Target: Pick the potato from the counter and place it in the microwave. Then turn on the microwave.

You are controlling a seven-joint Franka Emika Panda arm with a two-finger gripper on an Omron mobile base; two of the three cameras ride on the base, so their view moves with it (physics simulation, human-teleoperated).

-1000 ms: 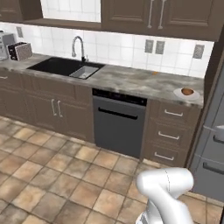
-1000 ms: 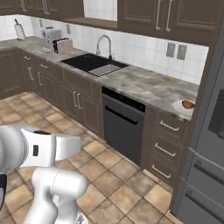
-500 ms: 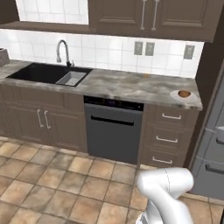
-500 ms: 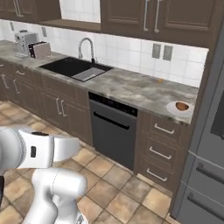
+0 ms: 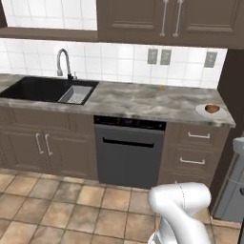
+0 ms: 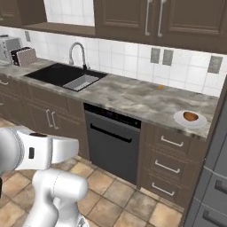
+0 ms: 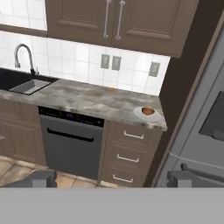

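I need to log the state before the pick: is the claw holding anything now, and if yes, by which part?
Nothing is held. The claw is open with empty space between its tips, far from the counter.

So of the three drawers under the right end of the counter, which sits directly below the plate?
The top drawer, just under the counter edge where the plate rests; the other two drawers are stacked beneath it, nearer the floor.

Counter (image 5: 143, 102): marbled grey-brown stone, smooth, faint sheen. Sink (image 5: 43, 89) partway along it: matt black; tap (image 5: 63, 62) polished steel. Backsplash (image 6: 133, 60): glossy white tile. Cabinets (image 5: 162, 19): dark brown wood, satin. Floor (image 5: 57, 209): matt brown tile. Dishwasher (image 5: 128, 152) front: dull grey metal.
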